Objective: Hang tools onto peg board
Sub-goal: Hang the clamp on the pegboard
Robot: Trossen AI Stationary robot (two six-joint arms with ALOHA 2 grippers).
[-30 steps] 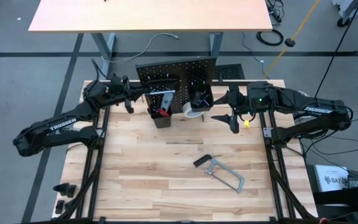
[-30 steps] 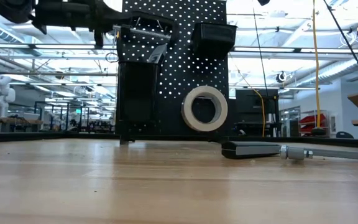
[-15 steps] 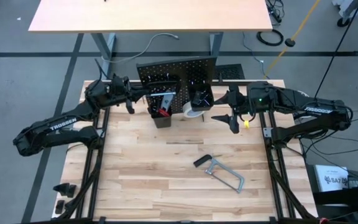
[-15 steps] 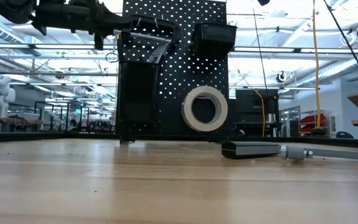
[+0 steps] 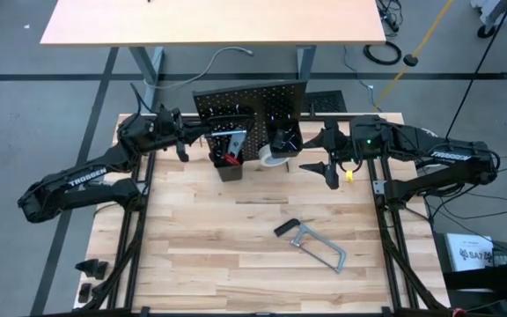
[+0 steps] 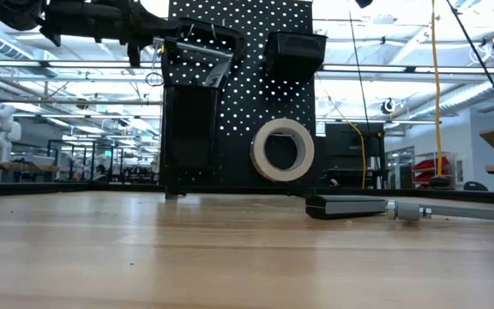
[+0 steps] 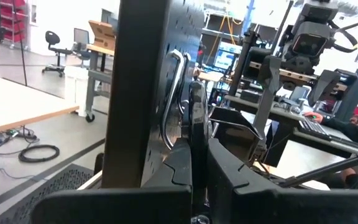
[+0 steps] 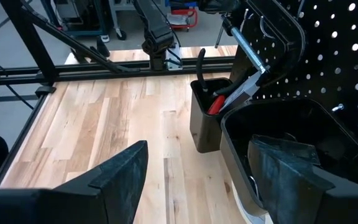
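The left gripper (image 5: 181, 148) is raised at the left edge of the peg board (image 5: 252, 104), its jaws together; whether they pinch anything cannot be told. Just beyond them a black C-clamp lies against the board, above the tall bin (image 5: 228, 163) holding a red-handled screwdriver (image 8: 215, 104). The right gripper (image 5: 318, 165) hovers to the board's right, jaws apart and empty, beside the second bin (image 8: 272, 140) and the white tape roll (image 6: 282, 149). The grey hacksaw (image 5: 313, 244) lies on the worktop (image 5: 201, 238), well apart from both.
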